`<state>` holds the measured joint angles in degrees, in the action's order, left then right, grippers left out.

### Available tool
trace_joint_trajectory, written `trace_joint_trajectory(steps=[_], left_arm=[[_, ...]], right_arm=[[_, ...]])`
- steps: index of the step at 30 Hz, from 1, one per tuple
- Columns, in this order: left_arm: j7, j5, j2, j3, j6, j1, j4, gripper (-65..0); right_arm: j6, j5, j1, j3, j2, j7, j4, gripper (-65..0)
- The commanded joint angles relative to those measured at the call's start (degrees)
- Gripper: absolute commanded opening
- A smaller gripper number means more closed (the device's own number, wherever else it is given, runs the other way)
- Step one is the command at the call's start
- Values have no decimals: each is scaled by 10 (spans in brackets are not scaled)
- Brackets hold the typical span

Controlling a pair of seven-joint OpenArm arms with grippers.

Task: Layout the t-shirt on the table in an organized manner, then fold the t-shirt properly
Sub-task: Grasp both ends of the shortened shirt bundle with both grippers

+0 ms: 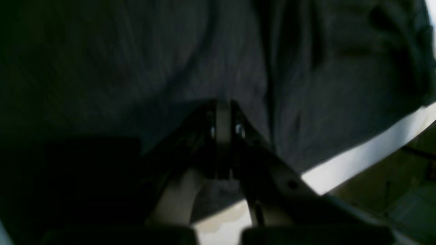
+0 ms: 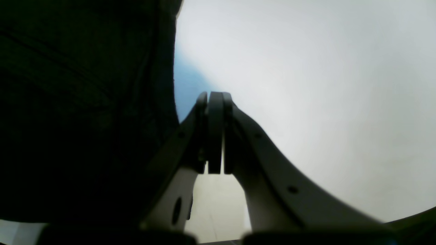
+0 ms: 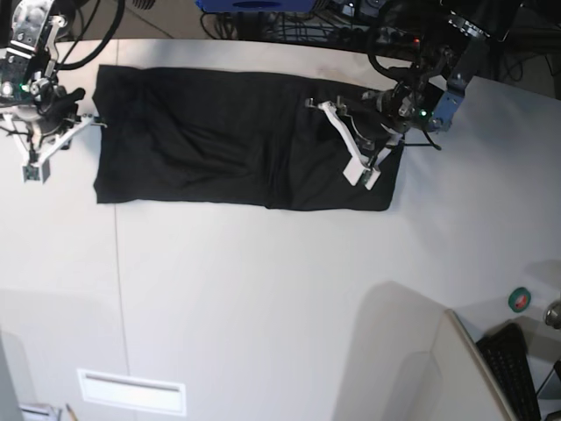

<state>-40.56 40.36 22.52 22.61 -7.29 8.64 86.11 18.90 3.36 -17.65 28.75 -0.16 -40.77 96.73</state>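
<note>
Black t-shirt folded into a long band at the far side of a white table.
Left gripper rests over the shirt's end, jaws together; right gripper just beyond the opposite end, jaws together. Cables lie behind the table.

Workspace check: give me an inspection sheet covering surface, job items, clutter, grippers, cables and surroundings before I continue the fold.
Surface: white table, thin dark seam line down its left part.
Job's things: black t-shirt lies as a long flat band across the far side; the print is not visible.
Clutter: small green round object near the right edge; white slotted plate at the near edge.
Grippers: left gripper shut, over the shirt's right end; right gripper shut, beside the shirt's left edge, over bare table. Neither visibly holds cloth.
Cables: dark cables bundled beyond the far edge.
Surroundings: black keyboard at the lower right.
</note>
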Motion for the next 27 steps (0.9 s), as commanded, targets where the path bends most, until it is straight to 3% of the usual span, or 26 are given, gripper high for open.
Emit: trace_joint_trajectory(steps=[1, 3, 6, 7, 10, 12, 15, 17, 21, 27], left_arm=[[5, 7, 5, 11, -5, -2, 4, -650], [7, 7, 6, 12, -5, 1, -6, -650], [8, 7, 11, -45, -5, 21, 11, -650], [8, 7, 12, -68, -5, 31, 25, -650], [8, 7, 12, -169, -6, 59, 63, -650], [8, 7, 12, -227, -13, 66, 60, -650], [16, 7, 12, -302, -59, 66, 9, -650], [61, -19, 12, -329, -82, 65, -33, -650], [154, -129, 3, -329, -87, 66, -93, -650], [199, -140, -29, -329, -88, 50, -161, -650]], right_arm=[[0, 4, 5, 3, 6, 10, 8, -650], [1, 47, 9, 7, 5, 11, 8, -650], [20, 155, 12, 8, 7, 0, 4, -650], [30, 181, 12, 8, 7, -4, -1, -611], [60, 240, 14, 7, 7, -8, -31, -312], [78, 253, 23, 7, 7, -9, -53, -215], [110, 253, 42, 9, 8, -5, -109, -225], [119, 253, 56, 36, 21, -9, -139, -224], [122, 253, 67, 56, 43, -9, -173, -222], [124, 253, 80, 55, 72, -9, -239, -219]])
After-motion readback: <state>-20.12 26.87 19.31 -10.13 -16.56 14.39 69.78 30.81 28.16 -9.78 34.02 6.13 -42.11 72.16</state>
